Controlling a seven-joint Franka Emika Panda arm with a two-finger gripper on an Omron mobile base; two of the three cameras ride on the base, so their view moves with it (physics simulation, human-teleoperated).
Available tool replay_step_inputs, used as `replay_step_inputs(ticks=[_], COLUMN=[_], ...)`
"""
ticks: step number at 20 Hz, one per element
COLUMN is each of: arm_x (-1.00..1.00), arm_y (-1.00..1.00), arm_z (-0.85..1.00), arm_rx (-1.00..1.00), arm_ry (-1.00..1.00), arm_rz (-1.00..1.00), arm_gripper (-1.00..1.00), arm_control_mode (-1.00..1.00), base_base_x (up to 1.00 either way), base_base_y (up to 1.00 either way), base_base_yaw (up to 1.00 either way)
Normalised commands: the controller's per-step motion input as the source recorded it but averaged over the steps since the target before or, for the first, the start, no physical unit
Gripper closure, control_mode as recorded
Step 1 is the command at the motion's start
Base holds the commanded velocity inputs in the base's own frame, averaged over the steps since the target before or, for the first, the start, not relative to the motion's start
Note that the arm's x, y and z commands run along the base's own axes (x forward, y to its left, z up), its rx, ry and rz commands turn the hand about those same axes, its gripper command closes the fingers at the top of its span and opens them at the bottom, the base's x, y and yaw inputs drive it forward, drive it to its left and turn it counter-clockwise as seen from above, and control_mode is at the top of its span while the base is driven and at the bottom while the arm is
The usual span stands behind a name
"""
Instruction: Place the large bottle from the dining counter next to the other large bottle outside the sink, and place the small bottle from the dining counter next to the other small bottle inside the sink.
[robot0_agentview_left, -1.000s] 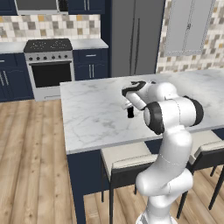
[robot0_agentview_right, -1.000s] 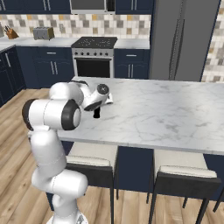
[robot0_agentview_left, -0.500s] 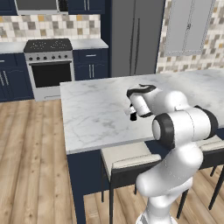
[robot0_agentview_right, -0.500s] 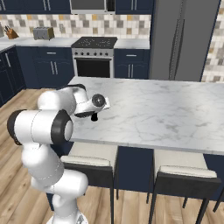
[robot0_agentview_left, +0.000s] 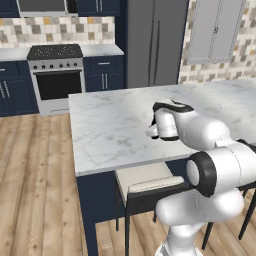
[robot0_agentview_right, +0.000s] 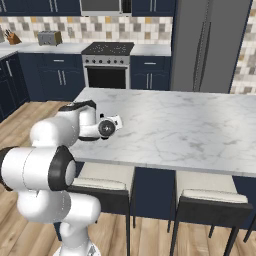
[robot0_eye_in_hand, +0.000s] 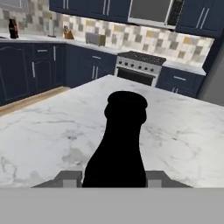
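- Worked over a wide white, grey-veined marble worktop (robot0_agentview_left: 110, 125) on a navy base, with two stools tucked under its near edge.
- Reached low across that worktop with the gripper (robot0_eye_in_hand: 113, 178), side-on and close above the marble.
- Had the gripper partly open on a black bottle (robot0_eye_in_hand: 120, 148), one finger tip pressed to each side of its lower body.
- Held the bottle upright over the near part of the worktop; could not tell whether its hidden base was resting on the marble or was lifted off it.
- Looked plain black throughout: a broad body curving into a narrow neck under a rounded cap, with no label band on show. Could not tell from this alone which of the two dark bottles it was.
- Judged stiff and smooth, probably slippery, and top-heavy if gripped low. Best taken at the wide body, as here, kept upright and moved gently to avoid swinging or slipping.
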Motion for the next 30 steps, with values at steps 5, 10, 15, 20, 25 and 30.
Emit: replay_step_inputs(ticks=[5,10,15,20,25,30], arm_x=[-0.19,-0.04,0.00,0.00,0.00,0.00], arm_y=[0.00,0.00,0.00,0.00,0.00,0.00], arm_z=[0.35,0.17,0.00,0.00,0.00,0.00], arm_rx=[0.03,0.06,0.00,0.00,0.00,0.00], arm_ry=[-0.08,-0.02,0.00,0.00,0.00,0.00], arm_rz=[0.01,0.00,0.00,0.00,0.00,0.00], arm_gripper=[1.00,1.00,1.00,1.00,1.00,1.00], arm_control_mode=[-1.00,-1.00,1.00,1.00,1.00,1.00], base_base_x=[0.00,0.00,-0.02,-0.47,-0.53,-0.13], base_base_y=[0.00,0.00,0.10,0.53,0.80,0.99], base_base_yaw=[0.00,0.00,0.00,0.03,0.05,0.11])
